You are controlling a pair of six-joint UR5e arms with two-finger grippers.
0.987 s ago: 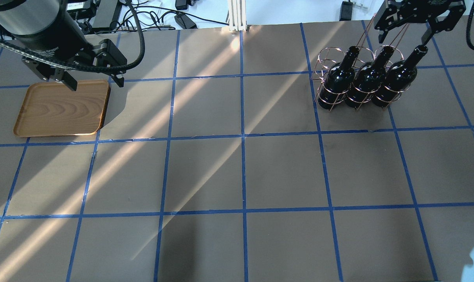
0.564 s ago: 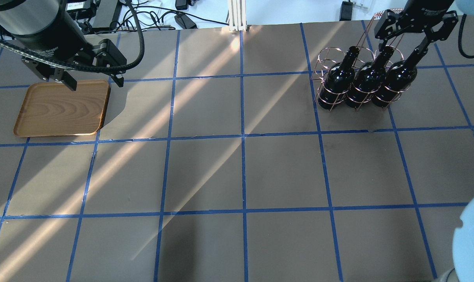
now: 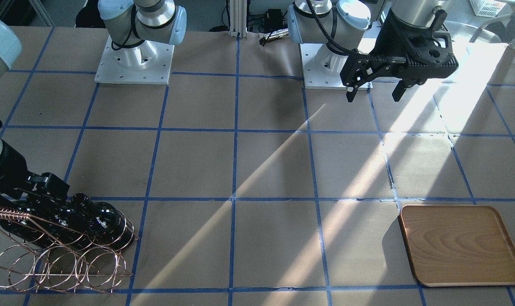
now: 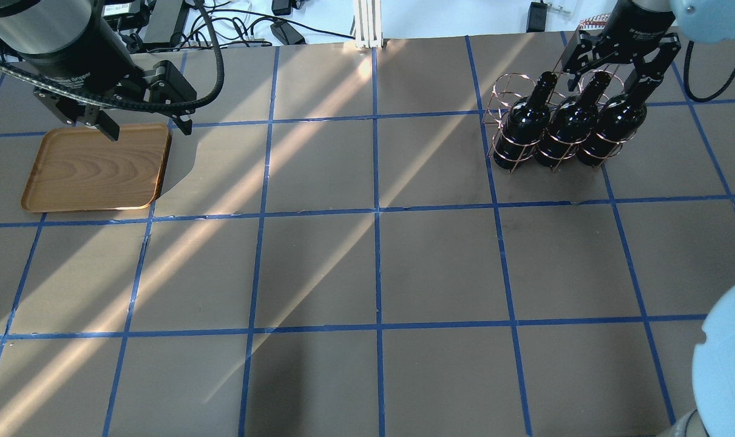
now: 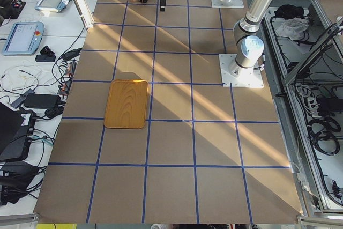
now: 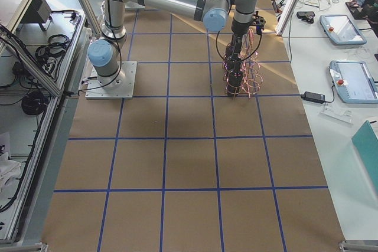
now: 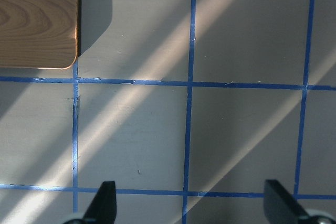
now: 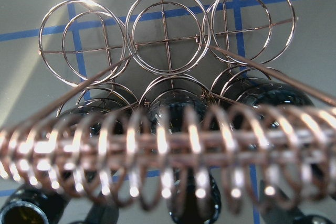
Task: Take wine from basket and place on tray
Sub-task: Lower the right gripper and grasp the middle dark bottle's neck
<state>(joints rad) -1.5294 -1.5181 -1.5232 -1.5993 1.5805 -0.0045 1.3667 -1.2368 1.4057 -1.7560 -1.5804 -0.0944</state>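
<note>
Three near-black wine bottles stand side by side in the near row of the copper wire basket at the far right of the table. My right gripper is open and low over the bottle necks. Its fingers straddle the middle bottle's neck, and one finger overlaps the right bottle's neck. The right wrist view shows the basket's coiled handle across the bottles. The wooden tray lies empty at the far left. My left gripper is open and empty, hovering high over bare table, to the right of the tray and nearer than it.
The basket's far row of rings is empty. Blue tape lines grid the brown table. Cables and devices lie beyond the far edge. The two arm bases stand at the robot's side.
My right gripper has moved down and to the left, from above and behind the basket to around the bottle necks. The left arm, tray and bottles have not moved.
</note>
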